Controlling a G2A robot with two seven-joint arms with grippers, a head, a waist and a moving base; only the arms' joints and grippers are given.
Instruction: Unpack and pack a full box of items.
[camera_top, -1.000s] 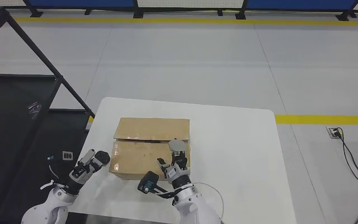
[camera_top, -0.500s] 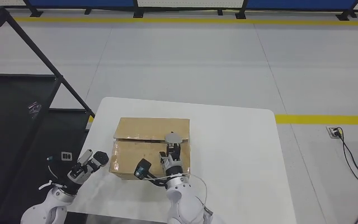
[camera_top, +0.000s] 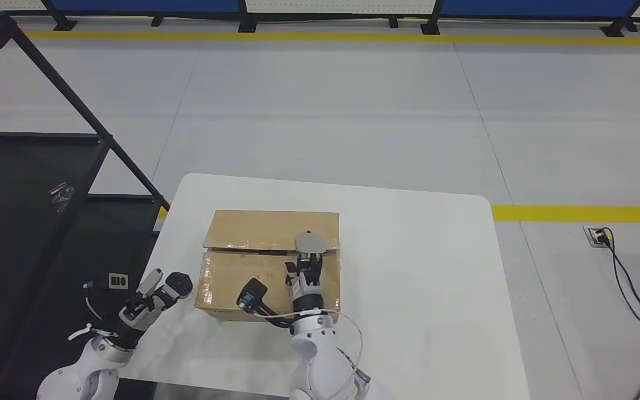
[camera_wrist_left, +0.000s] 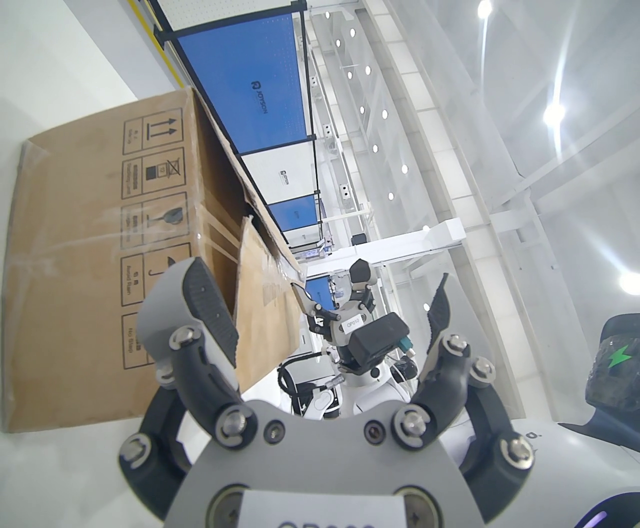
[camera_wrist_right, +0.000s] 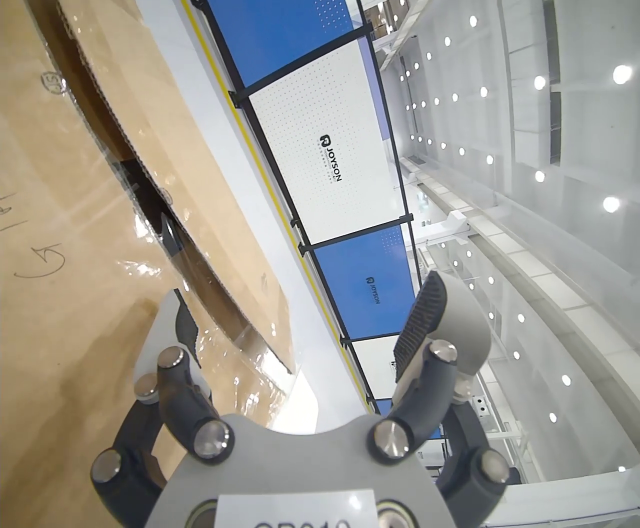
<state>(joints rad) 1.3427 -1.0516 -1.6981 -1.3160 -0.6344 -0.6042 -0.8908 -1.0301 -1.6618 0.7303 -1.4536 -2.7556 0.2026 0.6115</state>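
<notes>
Low over the brown, taped cardboard box (camera_wrist_right: 75, 310) with the grey two-fingered right gripper (camera_wrist_right: 305, 300), spread wide. One finger (camera_wrist_right: 172, 320) right against the glossy top flap (camera_wrist_right: 215, 200), ribbed black pad (camera_wrist_right: 420, 320) of the other out in open air. Dark gap between the flaps.

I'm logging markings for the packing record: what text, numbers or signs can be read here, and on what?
"OP010": tag on the right gripper.
Two upward arrows: side of the cardboard box; captions beside its other handling symbols are too small to read.
Pen scrawls on the box top: illegible.
Wall panels: brand logos only.
</notes>
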